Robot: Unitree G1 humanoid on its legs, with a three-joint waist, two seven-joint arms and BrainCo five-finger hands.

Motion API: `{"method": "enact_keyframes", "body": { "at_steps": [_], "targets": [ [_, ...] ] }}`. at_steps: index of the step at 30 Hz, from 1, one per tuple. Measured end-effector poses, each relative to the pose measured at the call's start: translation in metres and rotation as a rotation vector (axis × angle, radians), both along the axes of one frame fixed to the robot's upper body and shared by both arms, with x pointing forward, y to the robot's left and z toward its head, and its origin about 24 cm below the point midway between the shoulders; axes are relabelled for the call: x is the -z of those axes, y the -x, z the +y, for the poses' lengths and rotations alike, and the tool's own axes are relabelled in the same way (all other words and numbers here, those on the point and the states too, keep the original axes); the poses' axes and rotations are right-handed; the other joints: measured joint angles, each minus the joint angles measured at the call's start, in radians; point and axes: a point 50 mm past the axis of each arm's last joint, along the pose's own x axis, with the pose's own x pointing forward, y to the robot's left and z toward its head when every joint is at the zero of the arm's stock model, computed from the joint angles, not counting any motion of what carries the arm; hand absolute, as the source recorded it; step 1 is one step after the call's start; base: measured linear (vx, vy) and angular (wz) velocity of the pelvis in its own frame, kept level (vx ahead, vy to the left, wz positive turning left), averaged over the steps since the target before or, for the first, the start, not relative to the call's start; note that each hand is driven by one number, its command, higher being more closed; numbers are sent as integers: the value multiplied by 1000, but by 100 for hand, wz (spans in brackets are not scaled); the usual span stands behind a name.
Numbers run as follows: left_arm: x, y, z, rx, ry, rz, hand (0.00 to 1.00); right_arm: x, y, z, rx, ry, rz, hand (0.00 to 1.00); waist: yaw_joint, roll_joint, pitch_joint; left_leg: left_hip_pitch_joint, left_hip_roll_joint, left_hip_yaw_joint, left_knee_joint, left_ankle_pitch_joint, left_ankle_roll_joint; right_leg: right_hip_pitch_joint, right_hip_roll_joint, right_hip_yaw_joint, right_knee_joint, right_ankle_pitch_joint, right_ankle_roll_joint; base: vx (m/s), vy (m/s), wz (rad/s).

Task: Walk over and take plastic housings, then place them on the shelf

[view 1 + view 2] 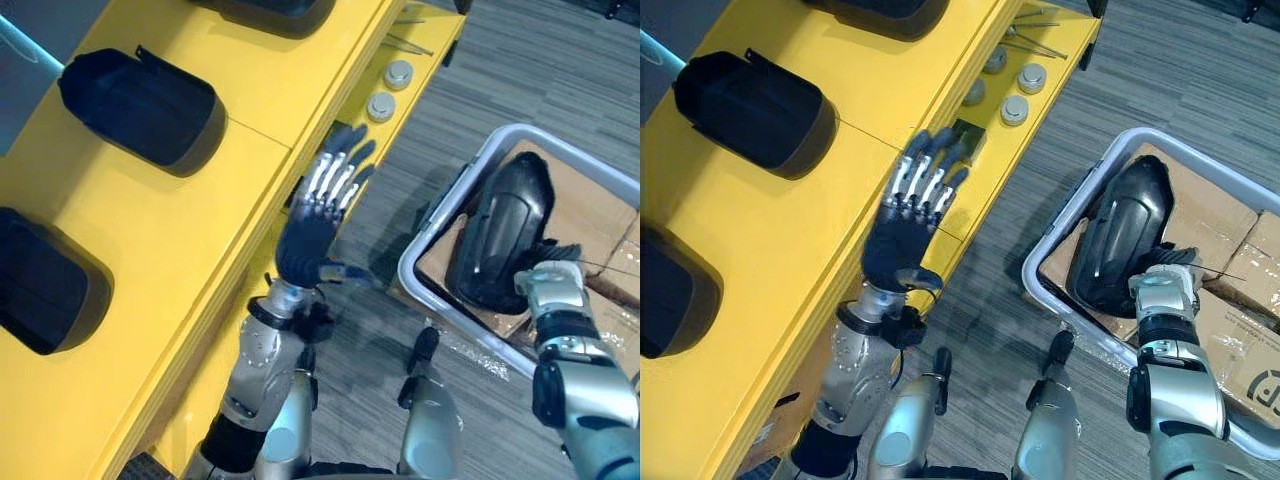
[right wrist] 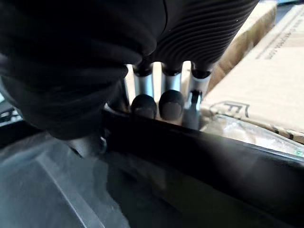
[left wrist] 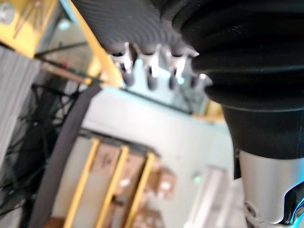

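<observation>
Yellow shelf (image 1: pixel 200 220) runs just beyond the left hand (image 1: pixel 310 240), which hangs over the shelf's front edge with its fingers straight and spread, holding nothing. Farther out from that hand, on the shelf top, sit two black shelved housings (image 1: pixel 140 105), well apart from each other, with what looks like a third at the far end. So part of the job appears done.

The right hand (image 1: pixel 550 285) is down in a grey bin (image 1: pixel 432 225) on the floor. Its fingers (image 2: pixel 171 102) curl over the rim of a black housing (image 1: pixel 505 230), and the thumb side is hidden behind the hand's cover. The housing lies to the left of this hand, by the bin's left wall. Cardboard boxes (image 1: pixel 590 200) lie just past the fingertips, under and beside the housing.

My reading is that the pick is in hand but not finished, since the housing has not left the bin. What remains is to lift it clear of the wall, carry it across to the shelf on the left hand's side, and set it down in the bare stretch nearest that hand.
</observation>
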Motion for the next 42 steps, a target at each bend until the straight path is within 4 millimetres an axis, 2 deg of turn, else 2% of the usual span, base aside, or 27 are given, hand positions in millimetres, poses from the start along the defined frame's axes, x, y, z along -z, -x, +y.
{"method": "enact_keyframes", "body": {
  "at_steps": [6, 10, 12, 16, 17, 19, 22, 26, 29, 33, 34, 39, 42],
  "targets": [
    [26, -4, -25, 77, -148, 172, 0, -10, -4, 8, -37, 115, -57, 100, -9, 2, -1, 18, 3, 4, -39, 31, -9, -7, 2, 2, -1, -1, -2, 0, -4, -2],
    [33, -8, -31, 67, -205, 249, 0, -43, -13, 34, -150, 288, -184, 100, -55, 0, 0, 48, 11, 22, -46, 31, -10, 11, 11, 21, -9, 9, 0, 18, 8, -11],
    [37, -13, -34, 42, -228, 286, 0, -47, -14, 46, -197, 340, -215, 100, -61, -3, 0, 91, 20, 40, -58, 28, -12, 44, 24, 35, -24, 12, 1, 35, 14, -32],
    [40, -25, -34, -35, -251, 352, 0, -58, -17, 74, -295, 409, -302, 100, -70, -35, -11, 149, 44, 89, -82, 27, -15, 72, 54, 68, -56, 18, -7, 10, -9, -33],
    [44, -29, -34, -58, -263, 380, 0, -61, -18, 80, -320, 432, -317, 100, -82, -42, -11, 169, 49, 90, -86, 26, -16, 93, 61, 68, -64, 18, -7, 5, -24, -19],
    [50, -34, -30, -88, -267, 418, 0, -64, -19, 87, -346, 450, -342, 100, -87, -58, -19, 211, 58, 110, -104, 25, -19, 119, 73, 81, -75, 18, -7, 12, -17, -23],
    [52, -38, -26, -124, -259, 441, 0, -62, -17, 88, -367, 484, -353, 100, -97, -78, -53, 242, 60, 120, -118, 25, -19, 150, 78, 84, -100, 21, -5, 8, -2, -11],
    [62, -43, -23, -162, -264, 514, 0, -57, -13, 91, -384, 504, -383, 100, -96, -90, -97, 283, 60, 128, -137, 24, -18, 193, 80, 84, -124, 29, 0, 10, 4, 0],
    [71, -50, -14, -237, -265, 581, 0, -64, -10, 94, -375, 533, -463, 100, -91, -91, -127, 299, 60, 132, -143, 24, -18, 206, 79, 84, -126, 30, -1, 26, 9, -1],
    [76, -56, -2, -319, -252, 632, 0, -76, -1, 101, -371, 573, -609, 100, -89, -102, -142, 319, 59, 132, -146, 22, -16, 240, 80, 81, -143, 33, 4, 0, 0, 0],
    [79, -58, 0, -335, -261, 642, 0, -79, 4, 103, -375, 588, -654, 100, -87, -111, -163, 316, 57, 134, -147, 20, -15, 242, 79, 81, -158, 33, 9, 0, 0, 0],
    [97, -62, 5, -393, -317, 709, 0, -81, 12, 113, -385, 621, -764, 100, -90, -135, -188, 334, 56, 140, -154, 14, -15, 263, 79, 82, -175, 36, 8, -4, 3, -3],
    [101, -63, 6, -411, -336, 724, 0, -80, 16, 117, -386, 619, -805, 100, -89, -142, -195, 335, 56, 140, -154, 13, -15, 263, 79, 81, -175, 36, 7, 0, 0, 0]
  ]
}}
